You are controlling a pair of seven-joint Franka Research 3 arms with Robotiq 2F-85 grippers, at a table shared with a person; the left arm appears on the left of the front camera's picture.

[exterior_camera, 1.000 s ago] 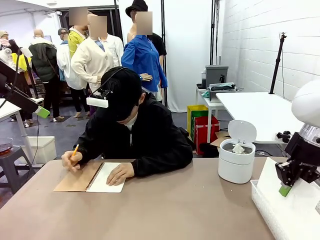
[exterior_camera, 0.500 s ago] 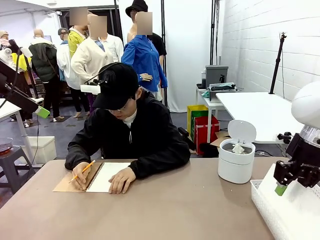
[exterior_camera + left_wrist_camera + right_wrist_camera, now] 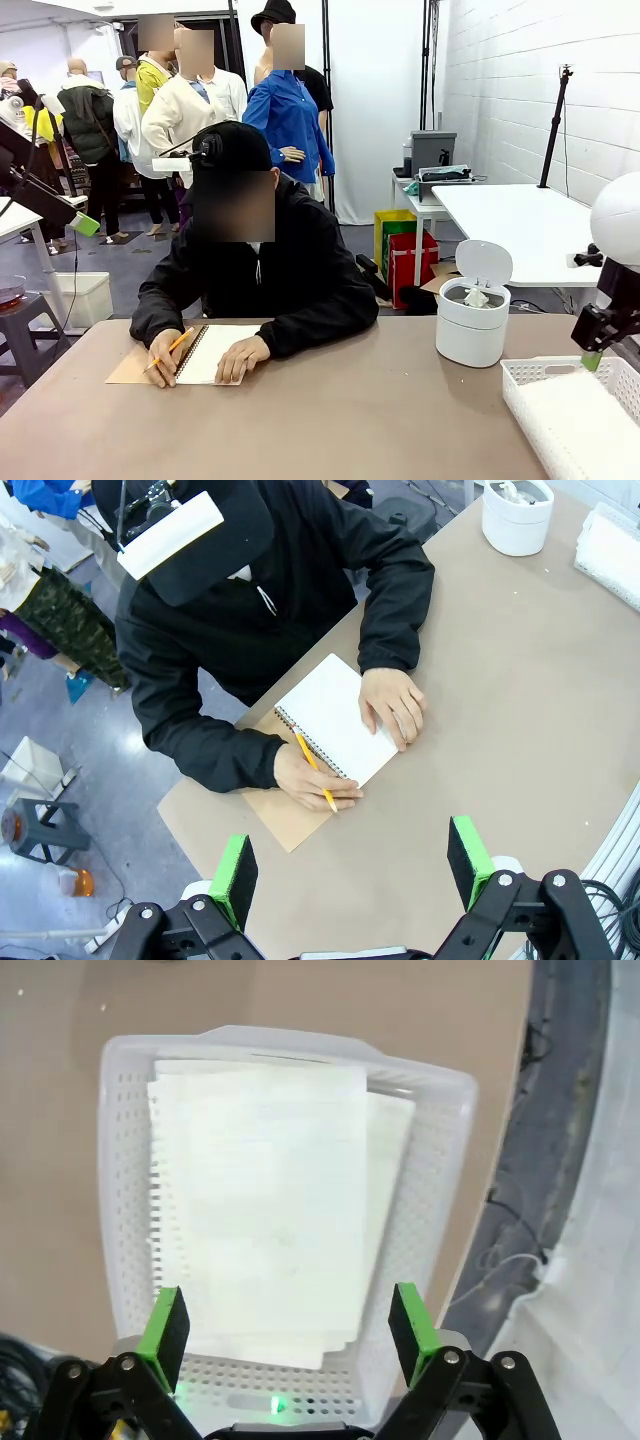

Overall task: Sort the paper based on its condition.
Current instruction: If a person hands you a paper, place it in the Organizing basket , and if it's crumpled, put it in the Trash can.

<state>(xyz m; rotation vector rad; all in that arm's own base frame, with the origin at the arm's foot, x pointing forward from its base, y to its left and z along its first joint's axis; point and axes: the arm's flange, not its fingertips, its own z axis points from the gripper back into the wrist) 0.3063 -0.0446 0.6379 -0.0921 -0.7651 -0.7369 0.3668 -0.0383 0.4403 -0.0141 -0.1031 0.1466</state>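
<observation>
White paper sheets (image 3: 262,1210) lie flat and stacked in a white lattice basket (image 3: 118,1170), one edge ragged from a spiral binding. My right gripper (image 3: 288,1332) hangs open above them with nothing between its green pads (image 3: 166,1334). Across the table this gripper (image 3: 598,345) sits at the far right, above the basket (image 3: 560,368) and its paper (image 3: 585,425). High over the table's other end, my left gripper (image 3: 352,872) is open and empty. Below it, a person writes in a spiral notebook (image 3: 335,720) with a yellow pencil (image 3: 314,772).
A round white bin (image 3: 470,325) with its lid up stands left of the basket, a crumpled white wad (image 3: 477,297) inside. The person's arms and the notebook (image 3: 205,355) take up the far left of the brown table (image 3: 350,420).
My right gripper has opened, let go of a white sheet into the basket, and risen up and to the right. The person lifted their head and kept writing.
</observation>
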